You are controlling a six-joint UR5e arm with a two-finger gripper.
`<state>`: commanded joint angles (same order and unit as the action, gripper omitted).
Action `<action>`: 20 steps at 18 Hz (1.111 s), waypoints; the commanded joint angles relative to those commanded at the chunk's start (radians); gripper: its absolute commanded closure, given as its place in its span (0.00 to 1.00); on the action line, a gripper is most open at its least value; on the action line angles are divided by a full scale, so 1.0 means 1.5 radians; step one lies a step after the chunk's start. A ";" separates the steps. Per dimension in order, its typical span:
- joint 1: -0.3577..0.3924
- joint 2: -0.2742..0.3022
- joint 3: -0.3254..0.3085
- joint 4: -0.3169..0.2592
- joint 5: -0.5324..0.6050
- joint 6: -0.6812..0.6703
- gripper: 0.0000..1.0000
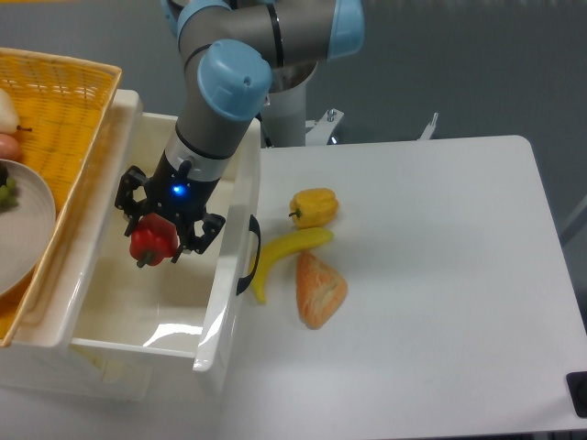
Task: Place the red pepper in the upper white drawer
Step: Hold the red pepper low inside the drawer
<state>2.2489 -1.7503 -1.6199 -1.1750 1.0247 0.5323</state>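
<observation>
The arm [220, 101] is reaching down and to the left from its base at the top of the view, wrist angled downward with a blue light glowing. The gripper [158, 240] is pointing down, its jaws clamping a red pepper [152, 241].
</observation>
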 joint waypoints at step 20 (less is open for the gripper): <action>-0.005 -0.012 -0.004 -0.001 0.001 -0.001 0.36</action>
<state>2.2411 -1.7687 -1.6260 -1.1766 1.0262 0.5308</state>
